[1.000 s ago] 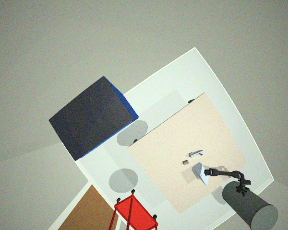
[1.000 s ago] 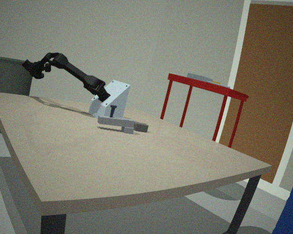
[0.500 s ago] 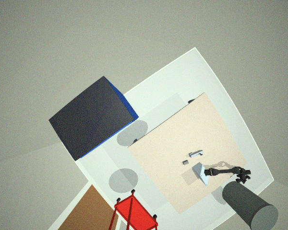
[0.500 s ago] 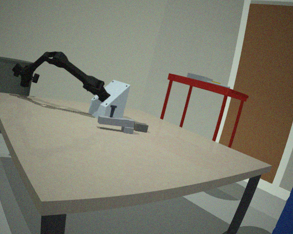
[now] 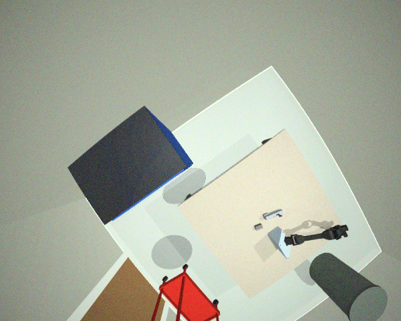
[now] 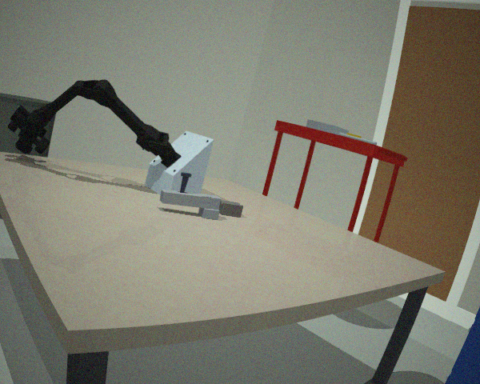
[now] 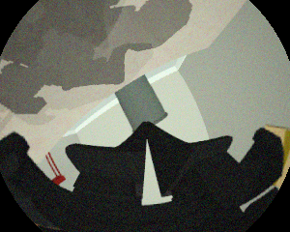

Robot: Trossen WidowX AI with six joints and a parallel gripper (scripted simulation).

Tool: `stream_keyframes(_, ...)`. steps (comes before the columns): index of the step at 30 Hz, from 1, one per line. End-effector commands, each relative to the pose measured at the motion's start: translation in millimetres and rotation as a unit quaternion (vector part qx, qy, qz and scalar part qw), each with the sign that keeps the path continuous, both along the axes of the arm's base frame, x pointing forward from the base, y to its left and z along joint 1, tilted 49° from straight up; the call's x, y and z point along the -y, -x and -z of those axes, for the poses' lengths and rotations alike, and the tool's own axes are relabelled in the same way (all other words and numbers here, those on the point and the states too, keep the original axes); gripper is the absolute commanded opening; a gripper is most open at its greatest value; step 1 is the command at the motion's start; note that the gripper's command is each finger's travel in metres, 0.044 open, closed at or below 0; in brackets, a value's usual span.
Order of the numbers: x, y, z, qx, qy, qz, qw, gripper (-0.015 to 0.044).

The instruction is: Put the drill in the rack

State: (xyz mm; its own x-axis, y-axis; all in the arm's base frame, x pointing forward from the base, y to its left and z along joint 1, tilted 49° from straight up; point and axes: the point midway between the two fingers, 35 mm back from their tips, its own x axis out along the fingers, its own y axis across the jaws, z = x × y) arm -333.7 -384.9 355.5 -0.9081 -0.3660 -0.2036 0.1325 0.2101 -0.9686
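Observation:
My gripper (image 5: 343, 231) (image 6: 29, 145) (image 7: 145, 124) is shut with nothing between its fingers. It hangs low near the table's edge beside the bin, well away from the task parts. A long grey block (image 5: 271, 215) (image 6: 188, 199) with a foot at one end lies on the table in front of the arm's mount. A thin dark pin with a wider head (image 6: 185, 180), perhaps the key, stands upright at this block. A small brown-grey block (image 5: 258, 227) (image 6: 231, 208) sits beside the long block's footed end. I cannot tell which part is the rack, and no drill is clearly visible.
The arm's slanted pale mount (image 5: 277, 237) (image 6: 190, 144) stands on the table (image 5: 242, 207) (image 6: 232, 264) behind the parts. A dark green bin (image 5: 342, 283) (image 7: 142, 103) stands beyond the table's edge. A red stand (image 5: 190, 297) (image 6: 335, 139) and a large blue-sided box (image 5: 127, 166) are farther off.

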Motion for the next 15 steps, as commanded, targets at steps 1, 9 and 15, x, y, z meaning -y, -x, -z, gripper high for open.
stream_keyframes(1, 18, -45, -9, 0.032, 0.062, -0.059, 0.996, 0.0000)
stream_keyframes(9, 41, -126, -20, 0.100, 0.150, -0.155, 0.971, 0.0000)
stream_keyframes(15, 53, -195, -26, 0.161, 0.200, -0.228, 0.939, 0.0000)
